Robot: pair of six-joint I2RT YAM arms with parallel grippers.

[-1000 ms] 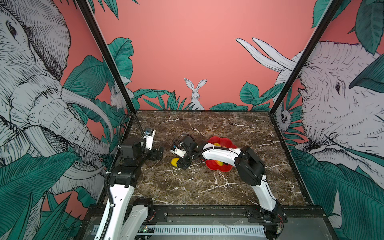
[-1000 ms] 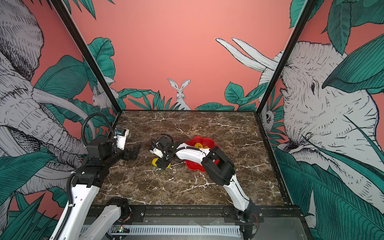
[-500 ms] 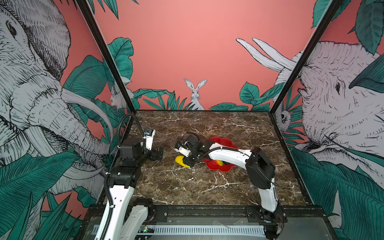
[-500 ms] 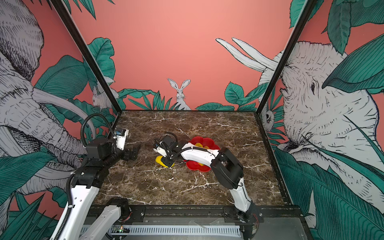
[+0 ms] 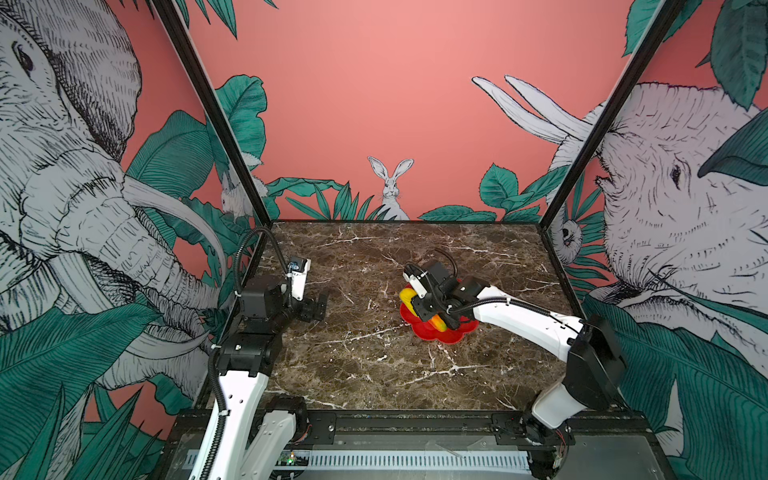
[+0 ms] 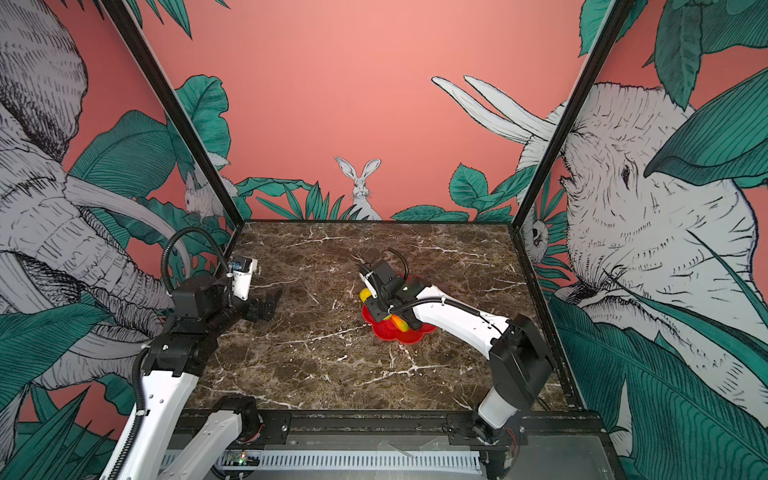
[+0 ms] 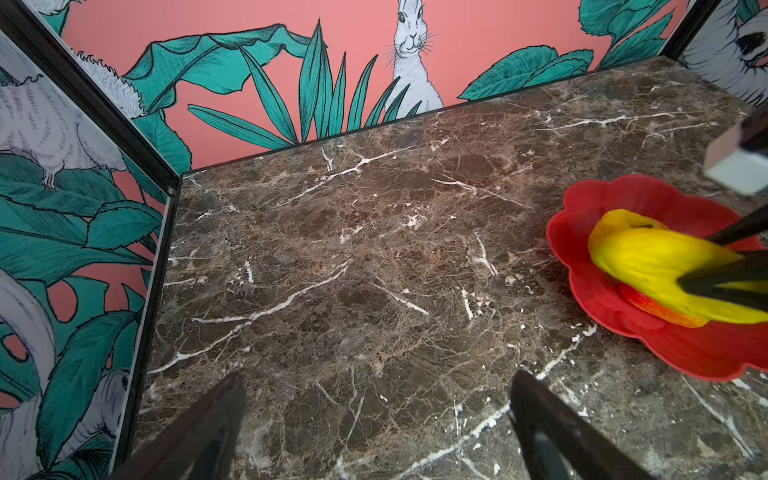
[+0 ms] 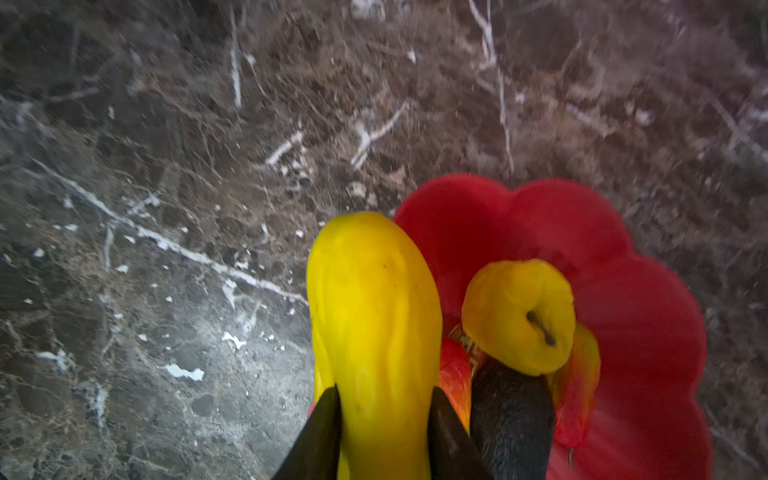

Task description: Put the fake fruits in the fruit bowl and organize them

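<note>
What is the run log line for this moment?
right gripper: jaws shut on oblong yellow fruit | over fruit bowl rim | left gripper: jaws open, empty

The right arm [image 5: 519,320] reaches in low from the near right of the fruit bowl [image 5: 440,337], forearm sloping down and wrist bent over the bowl's left rim. The right gripper [image 8: 384,401] has its fingers [image 8: 322,428] pressed on both sides of the oblong yellow fruit [image 8: 374,299], seemingly just above that rim. The left arm [image 5: 241,390] stands folded well left of the bowl. The left gripper [image 7: 378,376] hangs there with its fingers spread wide, holding nothing.
</note>
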